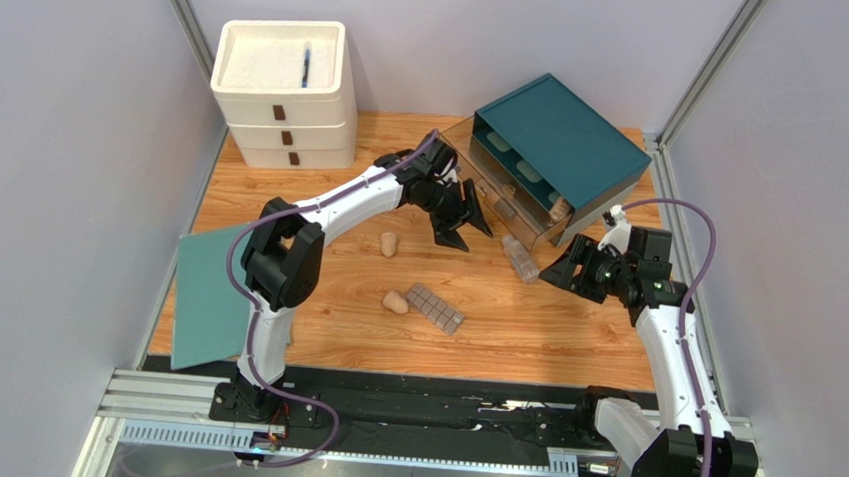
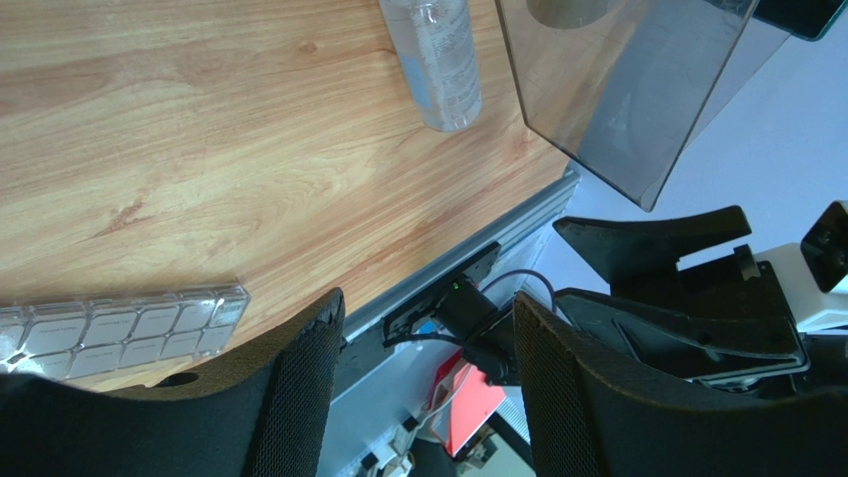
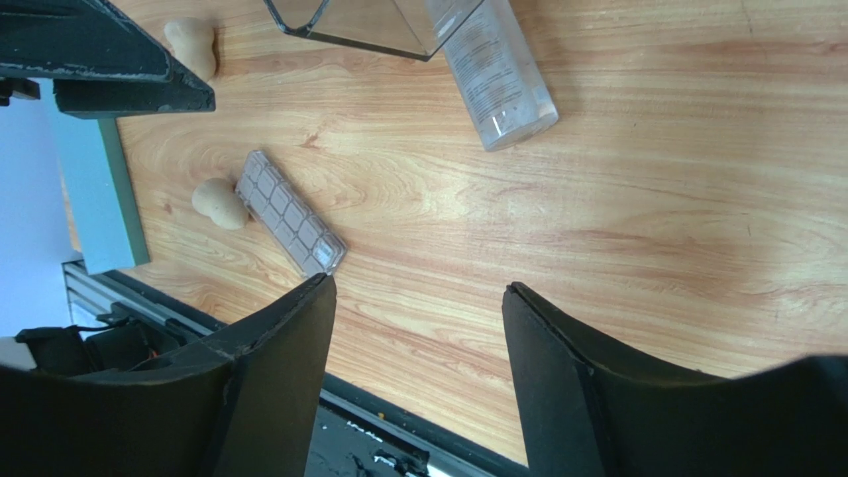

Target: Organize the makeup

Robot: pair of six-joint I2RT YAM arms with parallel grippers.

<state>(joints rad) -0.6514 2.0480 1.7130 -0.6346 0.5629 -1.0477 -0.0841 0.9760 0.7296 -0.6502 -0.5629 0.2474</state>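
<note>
A clear bottle (image 1: 520, 258) lies on the wood table just in front of the teal organizer's (image 1: 563, 136) open clear drawer (image 1: 505, 205). Two beige sponges (image 1: 390, 244) (image 1: 395, 301) and the grey gridded palette (image 1: 435, 309) lie mid-table. My left gripper (image 1: 465, 228) hangs open beside the drawer, nothing between its fingers; its wrist view shows the bottle (image 2: 438, 60) and the palette (image 2: 119, 328). My right gripper (image 1: 567, 267) is open and empty, right of the bottle (image 3: 498, 70), with the palette (image 3: 294, 214) and a sponge (image 3: 221, 202) farther off.
A white stacked drawer unit (image 1: 283, 86) stands at the back left. A flat teal slab lies on the table at its front left. Something beige (image 1: 558, 208) sits inside the organizer's drawer. Grey walls close in both sides.
</note>
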